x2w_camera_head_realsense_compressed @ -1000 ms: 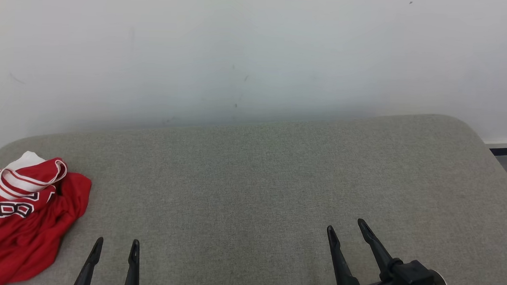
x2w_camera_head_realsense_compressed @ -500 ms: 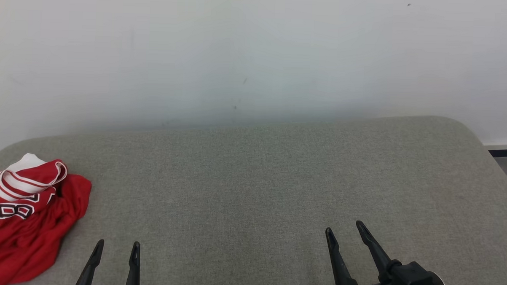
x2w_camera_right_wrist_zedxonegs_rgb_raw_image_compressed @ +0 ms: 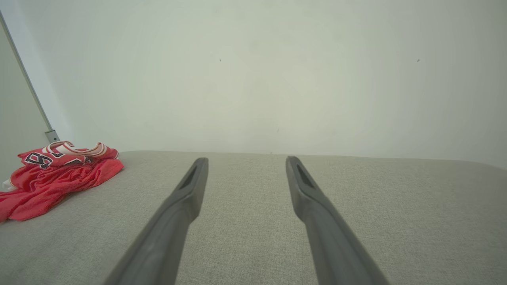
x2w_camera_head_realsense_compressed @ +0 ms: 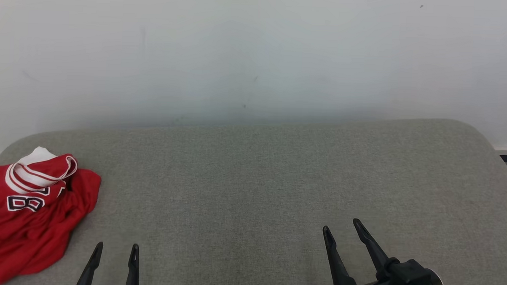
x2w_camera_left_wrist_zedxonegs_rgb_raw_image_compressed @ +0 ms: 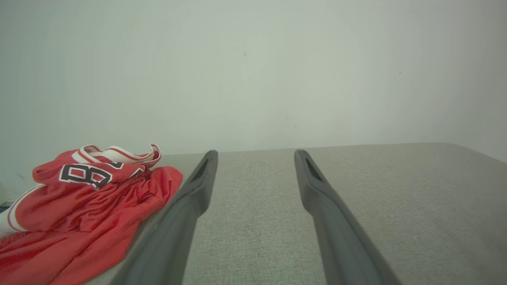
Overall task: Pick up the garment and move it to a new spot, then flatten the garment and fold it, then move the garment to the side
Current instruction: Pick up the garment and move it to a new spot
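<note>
Right now, red garment (x2w_camera_head_realsense_compressed: 32, 210) w/ white trim lies crumpled at left end of grey fabric surface (x2w_camera_head_realsense_compressed: 252, 180), apart from both grippers. L gripper (x2w_camera_head_realsense_compressed: 117, 246) hovers over surface's near edge, left part, fingers spread apart & empty. R gripper (x2w_camera_head_realsense_compressed: 341, 225) over surface's near edge, right part, tilted, fingers likewise spread, holding nothing. Surface's back edge meets pale wall (x2w_camera_head_realsense_compressed: 256, 54). Black-and-white lettering shows on garment's top fold.

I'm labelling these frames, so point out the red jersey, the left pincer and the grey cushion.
red jersey (x2w_camera_head_realsense_compressed: 40, 223), head view, crumpled red body.
left pincer (x2w_camera_head_realsense_compressed: 117, 245), head view, midway between fingertips.
grey cushion (x2w_camera_head_realsense_compressed: 252, 180), head view, bare middle.
</note>
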You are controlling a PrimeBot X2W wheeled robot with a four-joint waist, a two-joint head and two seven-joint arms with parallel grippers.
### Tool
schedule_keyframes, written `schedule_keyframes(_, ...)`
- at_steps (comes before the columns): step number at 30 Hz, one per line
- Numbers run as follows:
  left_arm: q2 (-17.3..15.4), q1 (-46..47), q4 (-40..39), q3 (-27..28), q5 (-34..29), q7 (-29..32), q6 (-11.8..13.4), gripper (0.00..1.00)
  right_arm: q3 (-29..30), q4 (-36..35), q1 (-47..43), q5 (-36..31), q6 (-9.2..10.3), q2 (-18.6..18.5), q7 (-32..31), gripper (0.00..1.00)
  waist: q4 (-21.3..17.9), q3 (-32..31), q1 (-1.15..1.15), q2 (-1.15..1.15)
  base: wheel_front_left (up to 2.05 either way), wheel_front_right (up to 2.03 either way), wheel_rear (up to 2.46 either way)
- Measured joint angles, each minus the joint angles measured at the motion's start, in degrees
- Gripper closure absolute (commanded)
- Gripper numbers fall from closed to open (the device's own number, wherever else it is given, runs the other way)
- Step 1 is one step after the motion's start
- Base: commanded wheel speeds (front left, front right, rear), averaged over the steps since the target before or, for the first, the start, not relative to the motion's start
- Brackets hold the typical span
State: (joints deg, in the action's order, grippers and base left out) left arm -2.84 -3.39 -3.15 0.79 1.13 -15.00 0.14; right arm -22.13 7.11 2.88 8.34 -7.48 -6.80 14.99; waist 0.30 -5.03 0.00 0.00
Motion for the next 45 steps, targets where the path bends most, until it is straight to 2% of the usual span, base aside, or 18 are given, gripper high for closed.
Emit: schedule_keyframes(45, -1.34, -0.22, -0.02, 0.99, -0.87, 0.00, 1.05, 0.00, -0.27, 0.19, -1.39, 0.37, 0.00, 2.07, 0.11, 0.00, 20.57, -0.34, 0.00, 0.00, 0.00, 0.00, 0.00)
